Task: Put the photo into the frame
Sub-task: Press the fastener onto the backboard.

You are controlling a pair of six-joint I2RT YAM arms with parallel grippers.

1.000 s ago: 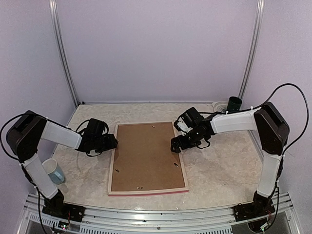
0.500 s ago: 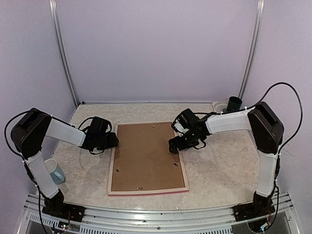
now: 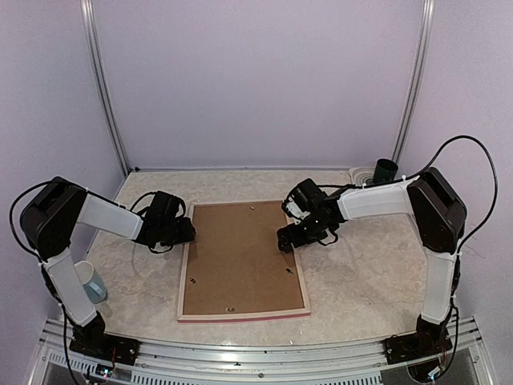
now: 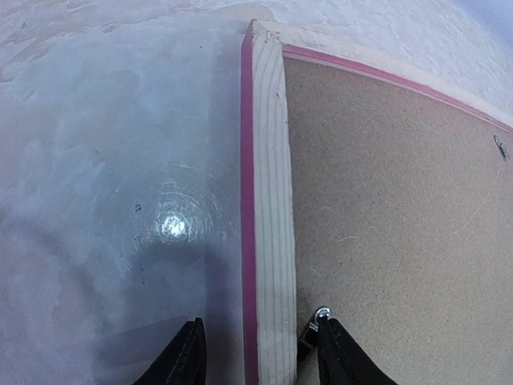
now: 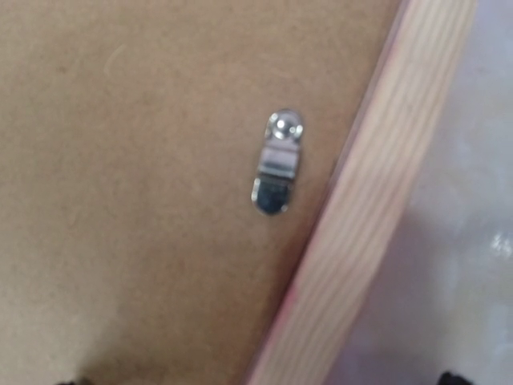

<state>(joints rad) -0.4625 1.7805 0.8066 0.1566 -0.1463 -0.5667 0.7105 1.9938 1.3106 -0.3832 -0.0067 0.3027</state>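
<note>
The frame [image 3: 244, 314] lies back up, board [image 3: 240, 257] in, photo unseen. Our left gripper [image 4: 258, 353] straddles its left side, jaws half apart. Our right gripper [image 3: 284, 239] gapes over a right-side clip [image 5: 277, 163]. We risk skidding the frame if either closes off-centre

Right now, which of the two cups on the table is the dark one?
The dark green cup in the far right corner of the table. The pale cup stands at the near left edge.
</note>
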